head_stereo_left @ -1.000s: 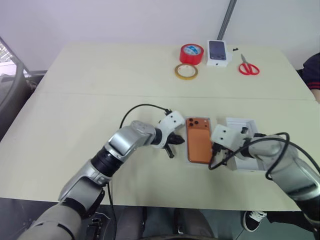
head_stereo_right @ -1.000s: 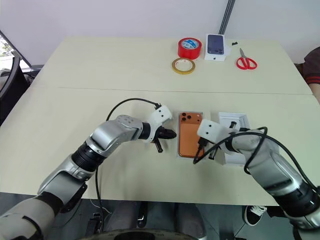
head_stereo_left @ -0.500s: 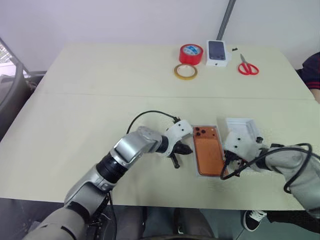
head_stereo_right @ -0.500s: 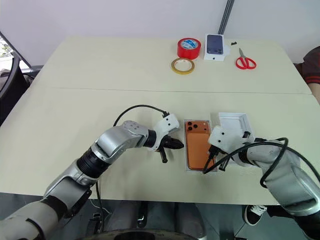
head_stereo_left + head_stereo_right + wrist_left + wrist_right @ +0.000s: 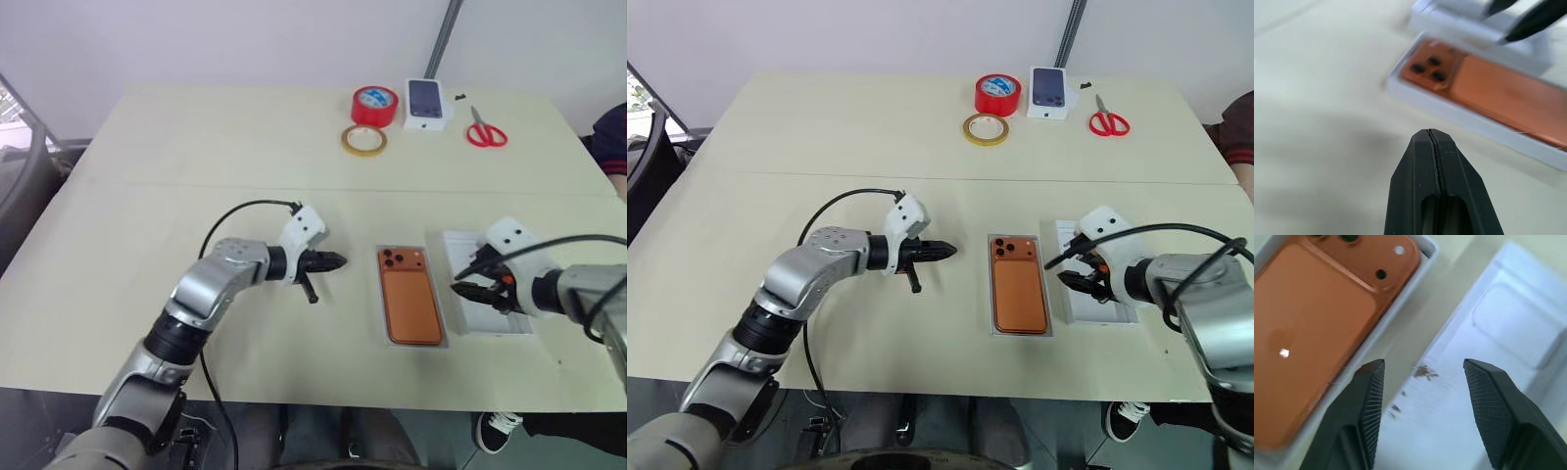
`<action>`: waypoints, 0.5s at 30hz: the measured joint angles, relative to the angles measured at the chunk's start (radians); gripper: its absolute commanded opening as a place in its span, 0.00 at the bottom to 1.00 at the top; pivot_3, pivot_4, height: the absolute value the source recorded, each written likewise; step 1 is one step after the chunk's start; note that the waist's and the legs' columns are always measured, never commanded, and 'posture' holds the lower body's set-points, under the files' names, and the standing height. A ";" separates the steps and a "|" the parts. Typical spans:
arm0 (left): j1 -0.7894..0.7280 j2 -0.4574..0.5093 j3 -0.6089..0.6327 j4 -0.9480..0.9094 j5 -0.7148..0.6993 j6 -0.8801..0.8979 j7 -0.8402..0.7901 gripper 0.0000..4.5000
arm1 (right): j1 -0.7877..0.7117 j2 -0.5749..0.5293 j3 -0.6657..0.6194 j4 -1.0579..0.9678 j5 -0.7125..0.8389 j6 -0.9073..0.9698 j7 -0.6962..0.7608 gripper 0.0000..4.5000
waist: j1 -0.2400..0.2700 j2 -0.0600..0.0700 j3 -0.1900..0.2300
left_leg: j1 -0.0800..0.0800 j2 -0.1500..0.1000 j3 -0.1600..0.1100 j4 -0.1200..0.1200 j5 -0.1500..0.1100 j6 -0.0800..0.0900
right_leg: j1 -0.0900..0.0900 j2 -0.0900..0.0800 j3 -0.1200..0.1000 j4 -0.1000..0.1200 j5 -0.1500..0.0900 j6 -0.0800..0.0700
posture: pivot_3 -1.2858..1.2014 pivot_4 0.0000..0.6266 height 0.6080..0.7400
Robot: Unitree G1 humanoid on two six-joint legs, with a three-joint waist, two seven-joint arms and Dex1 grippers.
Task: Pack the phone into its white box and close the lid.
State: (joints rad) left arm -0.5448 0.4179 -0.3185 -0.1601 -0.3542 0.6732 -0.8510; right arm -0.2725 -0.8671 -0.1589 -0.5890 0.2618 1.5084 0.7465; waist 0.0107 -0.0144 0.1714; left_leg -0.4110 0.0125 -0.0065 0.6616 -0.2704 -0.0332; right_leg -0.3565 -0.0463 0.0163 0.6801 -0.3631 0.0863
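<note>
Lying in the white box, the phone is packed; the open right gripper hovers over the lid, left gripper closed, empty.

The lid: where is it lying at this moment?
In the left eye view, the lid lies open side up on the table's near right, just right of the white box holding the phone, under the right gripper.

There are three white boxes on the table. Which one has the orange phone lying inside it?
The white box nearest the table's front edge, left of the empty lid, holds the phone. The small box at the far edge only carries a printed phone picture.
</note>
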 measured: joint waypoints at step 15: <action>0.137 0.108 0.019 -0.101 0.017 -0.308 -0.180 0.00 | -0.085 0.143 -0.009 0.122 0.039 0.099 -0.215 0.01 | -0.001 0.001 0.000 | 0.000 0.000 0.001 0.000 -0.001 0.002 | 0.000 0.000 0.000 0.000 0.000 0.000 | 0.52 0.24 1.00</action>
State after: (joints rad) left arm -0.4075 0.5256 -0.2995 -0.2608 -0.3371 0.3649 -1.0309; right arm -0.3579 -0.7243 -0.1683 -0.4670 0.3004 1.6079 0.5311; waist 0.0094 -0.0129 0.1715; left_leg -0.4110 0.0125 -0.0057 0.6616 -0.2716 -0.0312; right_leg -0.3564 -0.0461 0.0165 0.6802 -0.3631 0.0863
